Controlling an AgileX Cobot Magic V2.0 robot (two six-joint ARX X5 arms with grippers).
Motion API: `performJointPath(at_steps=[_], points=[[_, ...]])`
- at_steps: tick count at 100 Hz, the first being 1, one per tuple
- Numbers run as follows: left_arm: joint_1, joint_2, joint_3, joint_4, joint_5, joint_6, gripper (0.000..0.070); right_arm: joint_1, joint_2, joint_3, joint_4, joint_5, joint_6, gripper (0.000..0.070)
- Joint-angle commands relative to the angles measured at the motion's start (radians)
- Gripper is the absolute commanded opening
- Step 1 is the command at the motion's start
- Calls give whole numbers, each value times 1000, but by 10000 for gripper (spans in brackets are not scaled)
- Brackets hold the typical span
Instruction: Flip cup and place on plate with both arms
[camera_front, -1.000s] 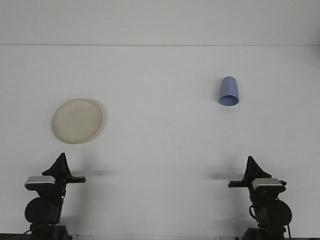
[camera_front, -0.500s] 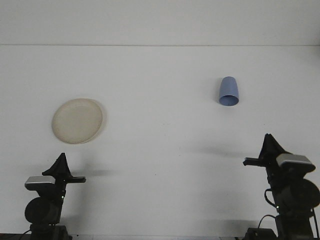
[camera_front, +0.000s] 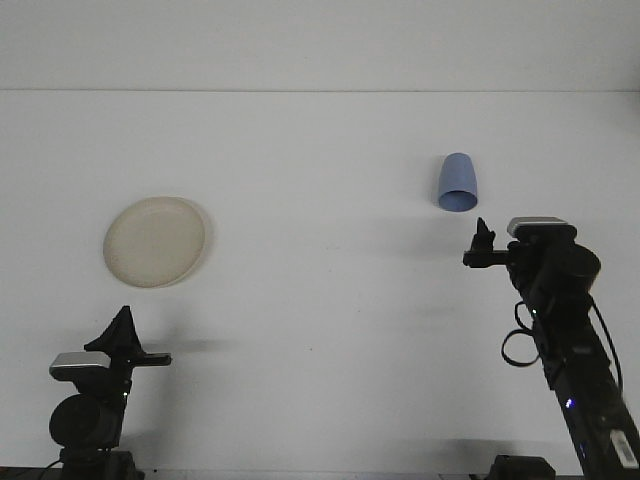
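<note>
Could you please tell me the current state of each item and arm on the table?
blue cup: lying on its side, open mouth toward the camera, not held.
plate: flat on the table, nothing on it.
right gripper: extended, just short of the cup, not touching it.
left gripper: parked near the table's front edge, holding nothing.

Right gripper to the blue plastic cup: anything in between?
Nothing. In the front view only bare white table separates the right gripper from the blue plastic cup lying on its side.
</note>
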Motion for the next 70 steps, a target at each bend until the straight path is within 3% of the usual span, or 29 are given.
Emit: performJointPath(at_steps=[1, 26, 44, 55, 70], points=[[1, -1, -20, 10, -7, -6, 14, -1, 94, 5, 48, -1, -18, 539], [1, -1, -20, 10, -7, -6, 14, -2, 384, 5, 340, 4, -75, 538], [1, -1, -20, 10, -7, -6, 14, -2, 541, 15, 543, 54, -198, 538], [1, -1, -20, 10, -7, -6, 14, -4, 634, 68, 551, 54, -251, 538], [1, -1, -20, 10, -7, -6, 14, -16, 743, 159, 553, 53, -258, 538]])
